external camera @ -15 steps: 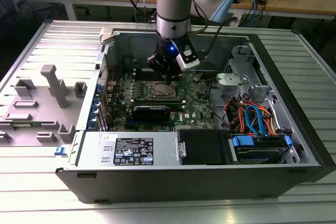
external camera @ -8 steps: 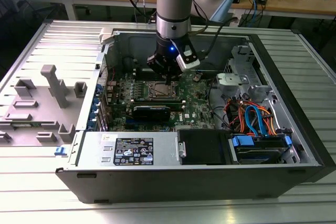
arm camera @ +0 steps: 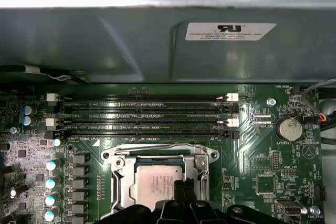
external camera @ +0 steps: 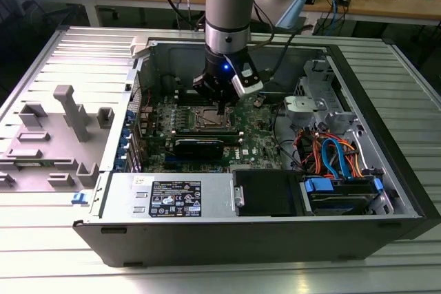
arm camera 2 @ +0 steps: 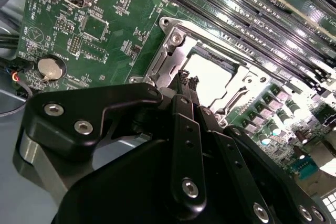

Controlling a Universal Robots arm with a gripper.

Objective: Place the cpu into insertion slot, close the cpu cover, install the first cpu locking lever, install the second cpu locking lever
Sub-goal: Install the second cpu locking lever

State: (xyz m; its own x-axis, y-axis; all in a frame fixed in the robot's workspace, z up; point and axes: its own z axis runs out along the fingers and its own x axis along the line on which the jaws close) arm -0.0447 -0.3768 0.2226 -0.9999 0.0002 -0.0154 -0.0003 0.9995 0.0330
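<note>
Cpu: seated in insertion slot, cpu cover lying down around it (window exposing the grey face). Hand: fingers pressed together, empty, poised low at the socket's edge, apparently to work the retention hardware.

One cpu, several memory slots, one coin battery.

A ribbed metal table carries the open computer case; just beside the case sits a grey fixture tray.
</note>
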